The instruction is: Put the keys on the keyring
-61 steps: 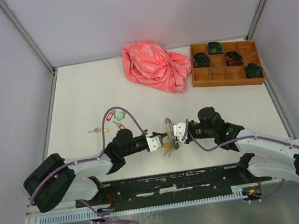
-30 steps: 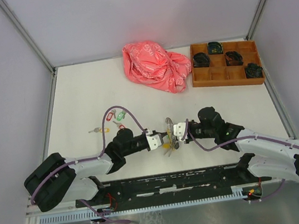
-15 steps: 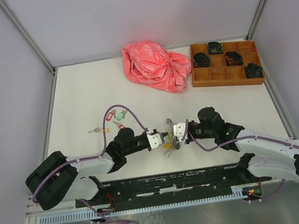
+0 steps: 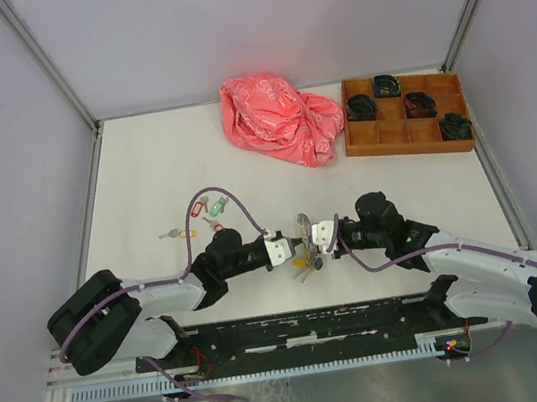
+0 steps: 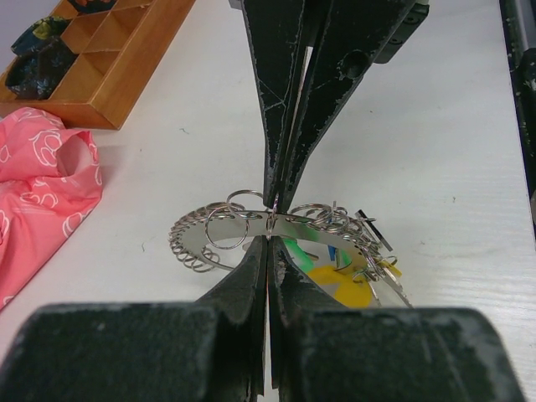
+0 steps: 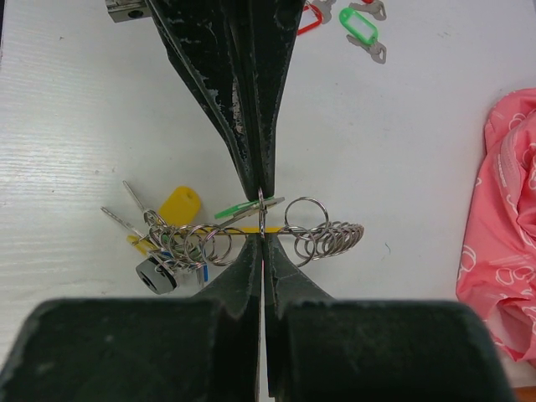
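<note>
The keyring (image 4: pixel 303 228), a silvery loop strung with small rings and a yellow band, is held just above the table between both grippers. My left gripper (image 4: pixel 292 247) is shut on its near side (image 5: pixel 251 230). My right gripper (image 4: pixel 317 238) is shut on it from the opposite side (image 6: pixel 322 236). The two pairs of fingertips meet almost tip to tip. Keys with yellow (image 5: pixel 339 283), green and blue tags hang from the ring. Loose keys lie to the left: green-tagged (image 4: pixel 216 207), red-tagged (image 4: pixel 199 208) and yellow-tagged (image 4: pixel 181 234); the green one also shows in the right wrist view (image 6: pixel 360 29).
A crumpled pink bag (image 4: pixel 280 119) lies at the back centre. A wooden compartment tray (image 4: pixel 404 115) with small black bundles stands at the back right. A purple cable (image 4: pixel 209 196) arcs over the table near the loose keys.
My left gripper has stayed essentially still, shut on the keyring as before. The right arm and the loose keys have not moved.
</note>
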Action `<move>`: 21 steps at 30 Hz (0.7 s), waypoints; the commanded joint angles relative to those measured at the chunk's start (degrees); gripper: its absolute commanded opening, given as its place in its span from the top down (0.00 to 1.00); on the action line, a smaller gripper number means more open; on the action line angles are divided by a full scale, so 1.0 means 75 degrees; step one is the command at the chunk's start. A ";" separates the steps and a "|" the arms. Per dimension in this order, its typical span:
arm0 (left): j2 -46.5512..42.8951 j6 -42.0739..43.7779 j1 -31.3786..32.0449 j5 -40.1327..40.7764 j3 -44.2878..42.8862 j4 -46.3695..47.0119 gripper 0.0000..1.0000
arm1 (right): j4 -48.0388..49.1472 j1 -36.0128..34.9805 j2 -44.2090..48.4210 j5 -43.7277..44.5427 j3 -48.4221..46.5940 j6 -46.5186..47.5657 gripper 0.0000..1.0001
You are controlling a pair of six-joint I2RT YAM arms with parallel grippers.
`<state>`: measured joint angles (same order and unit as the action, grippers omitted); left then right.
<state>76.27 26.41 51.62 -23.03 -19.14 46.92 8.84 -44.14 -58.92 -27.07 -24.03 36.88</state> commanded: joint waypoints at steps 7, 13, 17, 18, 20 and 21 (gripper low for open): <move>0.0008 -0.0412 0.0051 -0.0310 -0.0411 0.0418 0.97 | 0.0292 -0.0064 0.0070 -0.0684 -0.0500 0.0280 1.00; -0.0093 -0.0202 0.0121 -0.0420 -0.0514 0.0065 0.97 | 0.0022 -0.0112 0.0007 -0.0656 -0.0638 0.0375 0.99; -0.0143 -0.0191 0.0125 -0.0445 -0.0562 -0.0112 0.97 | -0.0133 -0.0138 -0.0005 -0.0648 -0.0697 0.0467 0.99; -0.0158 -0.0218 0.0136 -0.0453 -0.0581 -0.0158 0.97 | -0.0133 -0.0154 0.0022 -0.0636 -0.0692 0.0487 0.99; -0.0190 -0.0302 0.0137 -0.0457 -0.0637 -0.0291 0.97 | -0.0130 -0.0150 0.0095 -0.0623 -0.0660 0.0567 0.99; -0.0205 -0.0389 0.0120 -0.0457 -0.0660 -0.0362 0.97 | -0.0100 -0.0150 0.0134 -0.0630 -0.0635 0.0583 0.99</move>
<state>76.29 25.36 51.99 -24.45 -20.91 43.29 4.47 -44.25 -59.00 -28.27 -25.69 39.88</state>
